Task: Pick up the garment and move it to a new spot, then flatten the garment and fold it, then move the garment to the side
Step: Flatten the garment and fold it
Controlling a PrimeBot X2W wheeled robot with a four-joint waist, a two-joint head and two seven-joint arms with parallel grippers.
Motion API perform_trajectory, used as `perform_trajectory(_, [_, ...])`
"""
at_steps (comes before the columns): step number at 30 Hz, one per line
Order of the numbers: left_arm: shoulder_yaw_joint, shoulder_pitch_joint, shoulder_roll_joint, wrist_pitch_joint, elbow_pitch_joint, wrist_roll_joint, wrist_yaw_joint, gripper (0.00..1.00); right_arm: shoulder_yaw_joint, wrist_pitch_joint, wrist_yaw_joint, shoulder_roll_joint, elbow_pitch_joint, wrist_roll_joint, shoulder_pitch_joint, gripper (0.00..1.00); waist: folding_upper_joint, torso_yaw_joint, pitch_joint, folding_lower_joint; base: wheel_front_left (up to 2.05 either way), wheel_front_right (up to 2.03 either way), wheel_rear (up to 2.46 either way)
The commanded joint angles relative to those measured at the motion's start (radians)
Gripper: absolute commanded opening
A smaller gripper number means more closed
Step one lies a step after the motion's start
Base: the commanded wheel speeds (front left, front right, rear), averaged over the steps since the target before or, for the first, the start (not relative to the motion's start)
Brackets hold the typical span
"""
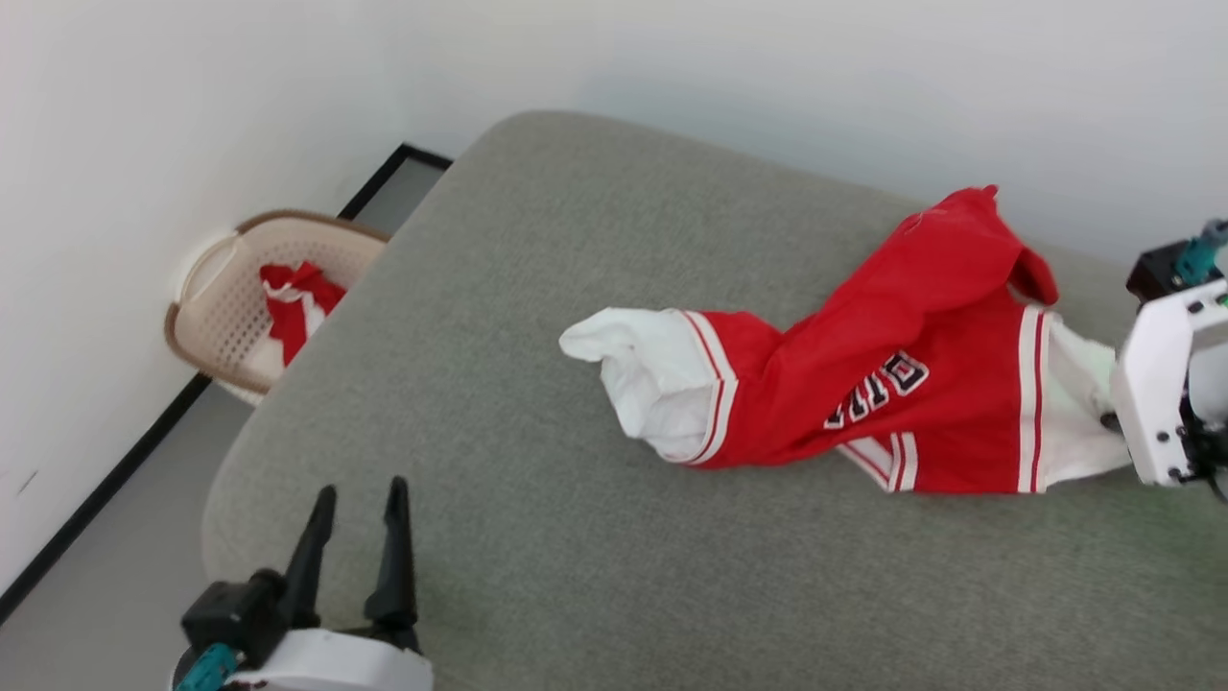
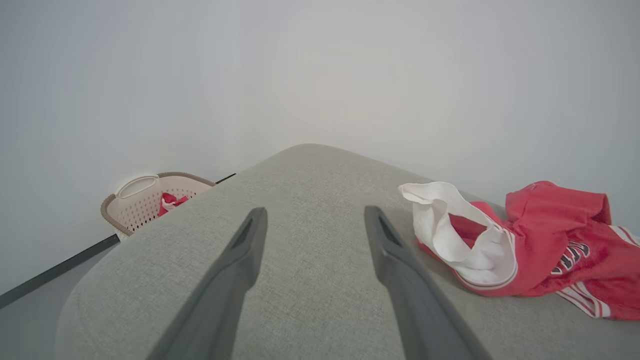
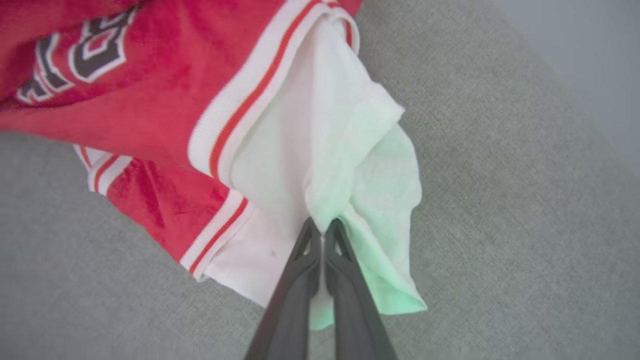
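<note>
Near left, the left gripper (image 1: 362, 487) hovers over the grey cushion (image 1: 576, 585), fingers apart. Farther right, the garment (image 1: 863, 384) lies crumpled on the cushion, and the right gripper (image 3: 324, 224) has its fingers clamped on the right white sleeve. Far left, a basket (image 1: 216, 331) holds red cloth (image 1: 293, 307).

1. Domestic-looking laundry corner: bare white walls (image 1: 144, 115), black skirting strip (image 1: 96, 504), smooth grey floor (image 1: 106, 605).
2. A broad grey fabric cushion with rounded corners (image 1: 576, 288) carries a red jersey shirt with white sleeves (image 1: 863, 355).
3. A beige perforated plastic basket with brown rim (image 1: 225, 321) stands on the floor, holding red-and-white cloth (image 1: 293, 307).
</note>
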Motion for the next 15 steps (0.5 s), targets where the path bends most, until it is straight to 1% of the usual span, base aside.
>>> perform_trajectory(1, [0.01, 0.014, 0.001, 0.0, -0.004, 0.012, -0.003, 1.0, -0.006, 0.009, -0.001, -0.018, -0.023, 0.022, 0.029, 0.0, 0.0, -0.045, -0.053, 0.0, 0.0, 0.0, 0.0])
perform_trajectory(6, [0.048, 0.045, 0.001, 0.0, -0.017, 0.04, -0.003, 1.0, -0.03, 0.03, -0.001, -0.116, -0.145, 0.071, 0.131, 0.0, 0.0, -0.084, -0.09, 0.0, 0.0, 0.0, 0.0])
perform_trajectory(12, [0.085, 0.078, 0.001, 0.0, -0.038, 0.046, -0.003, 1.0, -0.099, 0.064, -0.001, -0.24, -0.275, 0.167, 0.332, 0.0, 0.0, -0.132, -0.107, 0.0, 0.0, 0.0, 0.0])
perform_trajectory(15, [0.09, 0.085, 0.001, 0.0, -0.047, 0.036, -0.004, 1.0, -0.149, 0.045, -0.001, -0.291, -0.32, 0.199, 0.433, 0.0, 0.0, -0.156, -0.1, 0.0, 0.0, 0.0, 0.0])
